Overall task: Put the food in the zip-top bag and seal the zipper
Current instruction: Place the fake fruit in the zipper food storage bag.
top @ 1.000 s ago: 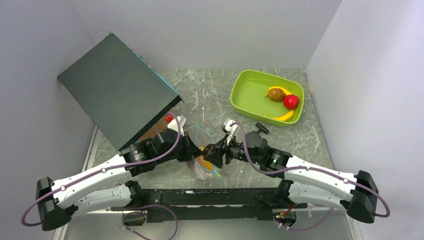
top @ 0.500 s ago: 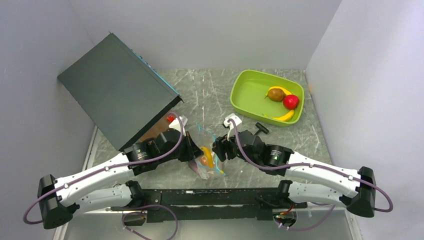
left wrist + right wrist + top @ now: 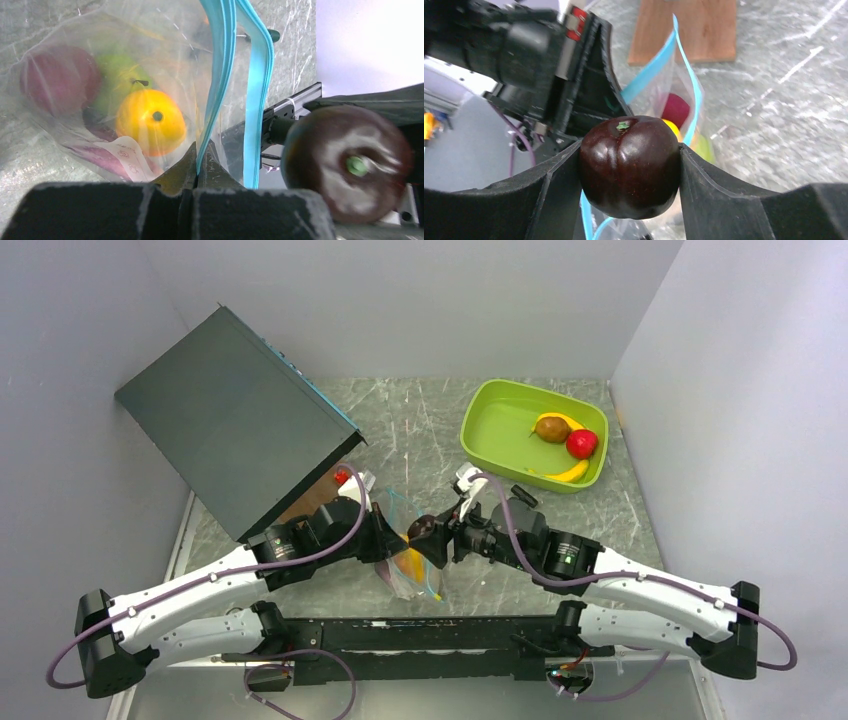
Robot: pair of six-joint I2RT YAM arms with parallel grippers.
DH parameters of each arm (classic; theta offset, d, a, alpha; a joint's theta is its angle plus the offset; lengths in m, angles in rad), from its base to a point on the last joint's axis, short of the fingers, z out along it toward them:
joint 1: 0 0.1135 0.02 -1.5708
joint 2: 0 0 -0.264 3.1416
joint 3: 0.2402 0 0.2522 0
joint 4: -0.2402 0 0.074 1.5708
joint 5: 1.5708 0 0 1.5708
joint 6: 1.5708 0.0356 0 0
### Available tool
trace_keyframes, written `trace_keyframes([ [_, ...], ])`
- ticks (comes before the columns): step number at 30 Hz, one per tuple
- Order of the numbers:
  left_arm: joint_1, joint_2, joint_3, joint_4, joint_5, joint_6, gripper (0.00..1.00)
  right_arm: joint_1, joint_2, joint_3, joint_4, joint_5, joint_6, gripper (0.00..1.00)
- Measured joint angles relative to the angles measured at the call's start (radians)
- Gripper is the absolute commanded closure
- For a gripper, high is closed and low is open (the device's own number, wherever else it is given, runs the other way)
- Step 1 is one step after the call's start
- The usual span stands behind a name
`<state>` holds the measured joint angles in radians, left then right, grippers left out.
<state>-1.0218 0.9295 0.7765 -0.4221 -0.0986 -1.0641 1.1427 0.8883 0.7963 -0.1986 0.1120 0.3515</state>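
Right tool [image 3: 630, 176] gripping one plum [image 3: 629, 157]

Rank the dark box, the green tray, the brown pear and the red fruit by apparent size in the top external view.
1. dark box, clearly largest.
2. green tray.
3. brown pear and red fruit: they look nearly alike, lying side by side in the tray, so no ranking between them.

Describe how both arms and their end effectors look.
The left arm and right arm have white tapered links, black cylindrical joints and black bases, with a purple cable looped along each. The left end effector and right end effector are matte black with wedge-shaped fingers.
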Motion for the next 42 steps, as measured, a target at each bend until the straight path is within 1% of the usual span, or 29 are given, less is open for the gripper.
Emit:
trace_keyframes([
  [3,0.0,0.0,0.0,0.0,0.004,0.0,1.0,-0.008,0.006,0.0,0.067,-0.05,0.021,0.49],
  [5,0.0,0.0,0.0,0.005,0.008,0.001,1.0,-0.024,0.031,-0.002,0.133,-0.144,0.039,0.58],
  [6,0.0,0.0,0.0,0.009,0.009,0.001,1.0,-0.032,0.047,-0.007,0.177,-0.207,0.045,0.6],
  [9,0.0,-0.011,0.0,-0.005,0.023,0.014,1.0,-0.048,0.091,-0.023,0.275,-0.359,0.021,0.65],
  [11,-0.001,-0.024,0.0,-0.032,0.024,0.031,1.0,-0.058,0.106,-0.044,0.328,-0.413,-0.012,0.65],
  [16,-0.005,-0.031,-0.002,-0.069,0.024,0.06,1.0,-0.051,0.089,-0.151,0.475,-0.436,-0.106,0.66],
  [18,-0.005,-0.042,-0.002,-0.065,0.024,0.072,1.0,-0.048,0.093,-0.2,0.492,-0.439,-0.142,0.66],
  [24,-0.003,-0.058,-0.004,-0.129,0.018,0.093,1.0,-0.05,0.13,-0.281,0.53,-0.426,-0.196,0.67],
  [27,0.0,-0.062,-0.004,-0.124,0.002,0.094,1.0,-0.042,0.129,-0.292,0.499,-0.39,-0.211,0.67],
  [29,0.0,-0.068,-0.004,-0.117,-0.01,0.093,1.0,-0.035,0.132,-0.28,0.456,-0.349,-0.22,0.64],
  [31,0.001,-0.071,-0.003,-0.101,-0.006,0.086,1.0,-0.02,0.155,-0.237,0.37,-0.278,-0.235,0.58],
  [36,-0.002,-0.071,0.015,-0.085,-0.005,0.074,1.0,0.015,0.245,-0.084,0.155,-0.075,-0.231,0.53],
  [39,-0.002,-0.071,0.015,-0.068,-0.005,0.067,1.0,0.042,0.303,0.005,0.051,0.042,-0.204,0.44],
  [42,-0.002,-0.071,0.015,-0.058,-0.005,0.052,1.0,0.074,0.316,0.049,-0.026,0.131,-0.178,0.35],
])
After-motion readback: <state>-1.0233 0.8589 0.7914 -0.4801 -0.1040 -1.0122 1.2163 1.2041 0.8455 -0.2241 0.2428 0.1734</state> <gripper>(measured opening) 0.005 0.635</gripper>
